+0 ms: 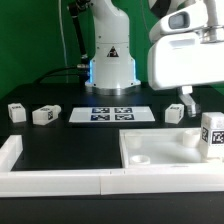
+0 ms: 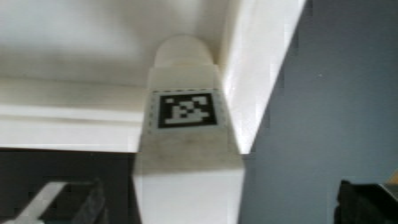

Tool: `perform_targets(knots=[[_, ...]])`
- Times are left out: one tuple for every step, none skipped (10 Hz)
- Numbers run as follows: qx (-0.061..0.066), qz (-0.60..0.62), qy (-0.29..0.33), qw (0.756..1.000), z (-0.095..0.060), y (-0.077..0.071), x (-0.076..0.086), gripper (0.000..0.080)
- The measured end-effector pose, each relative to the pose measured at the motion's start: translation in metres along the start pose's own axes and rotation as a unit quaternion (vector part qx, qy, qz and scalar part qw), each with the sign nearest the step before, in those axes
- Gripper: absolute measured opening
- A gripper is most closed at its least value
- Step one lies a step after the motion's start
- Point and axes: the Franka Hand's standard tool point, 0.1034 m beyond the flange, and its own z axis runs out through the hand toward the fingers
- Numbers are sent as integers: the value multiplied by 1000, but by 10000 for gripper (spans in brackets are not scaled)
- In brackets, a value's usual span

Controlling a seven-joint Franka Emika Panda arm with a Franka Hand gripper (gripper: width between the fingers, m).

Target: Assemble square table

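1. Wrist view shows the claw (image 2: 208,200) only as two dark fingertips (image 2: 43,206), both cut off at the picture's edge; they stand wide apart, open and gripping nothing
2. Between the jaws, touching neither, rises a white leg (image 2: 187,160) with a black-and-white tag (image 2: 185,110); a dark gap shows on each side of it
3. The leg's far end meets an inner corner of the square table top (image 2: 107,55) beyond the claw; the leg itself hides whether it sits in a socket
4. Only that corner of the top and its raised rim show here, blurred and cut off
5. In the exterior view a bulky white wrist housing (image 1: 185,55) covers most of the claw, so its fingers are hard to make out there
6. A second leg (image 1: 175,113) lies on the black bench (image 1: 70,145) just beside the claw
7. A third leg (image 1: 44,115) and a fourth leg (image 1: 15,112) lie well apart from the claw, past the marker board (image 1: 110,113)
8. The top runs out of frame at the exterior view's right
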Motion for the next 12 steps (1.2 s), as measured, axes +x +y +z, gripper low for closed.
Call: perform_targets(knots=[[-4, 2, -18, 1000, 4, 5, -4, 649], [-8, 4, -53, 999, 6, 8, -8, 649], [-10, 6, -88, 996, 6, 11, -10, 649], [-12, 8, -127, 992, 7, 13, -11, 649], [-13, 9, -148, 989, 10, 13, -10, 649], [-13, 9, -167, 986, 11, 12, -8, 649], [-13, 10, -159, 987, 13, 12, -5, 649], [-12, 15, -160, 987, 15, 8, -7, 649], [-12, 17, -159, 987, 17, -1, -7, 649], [-11, 19, -155, 988, 19, -3, -6, 649], [-12, 24, -155, 988, 19, -2, -6, 602], [-12, 23, -155, 988, 19, -2, -6, 602]])
